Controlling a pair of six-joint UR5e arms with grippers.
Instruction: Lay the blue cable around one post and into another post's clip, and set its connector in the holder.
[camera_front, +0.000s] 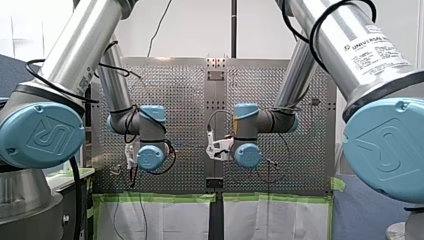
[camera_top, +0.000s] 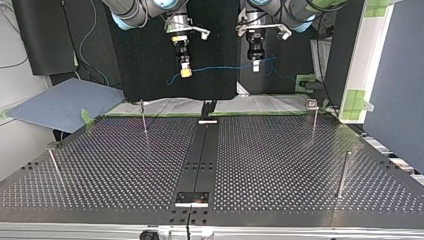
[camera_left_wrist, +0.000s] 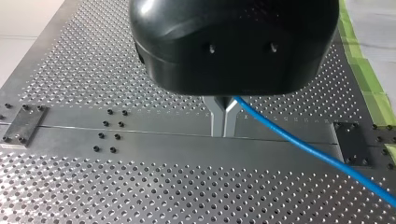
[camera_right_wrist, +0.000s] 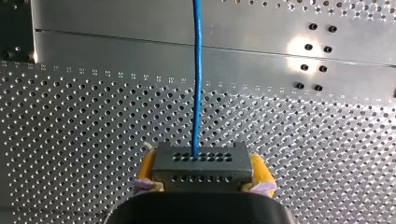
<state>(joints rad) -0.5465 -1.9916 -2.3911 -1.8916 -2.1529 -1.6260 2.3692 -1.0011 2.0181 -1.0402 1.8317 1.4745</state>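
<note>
Right wrist view: right gripper (camera_right_wrist: 203, 171) clamps connector (camera_right_wrist: 201, 163) of blue cable (camera_right_wrist: 197, 70).

cable (camera_top: 225, 68): thin, blue, hangs in the air above the surface (camera_top: 280, 165), strung almost level from the connector (camera_right_wrist: 201, 161) across to the left tool (camera_left_wrist: 224, 133), gripped in its closed metal fingers. connector: dark grey block with two rows of holes, clamped between the right tool's (camera_right_wrist: 204, 175) yellow pads. cable leaves its upper row, mid-face. Four thin posts (camera_top: 144, 118) stand upright on the surface, well below the connector.
</note>
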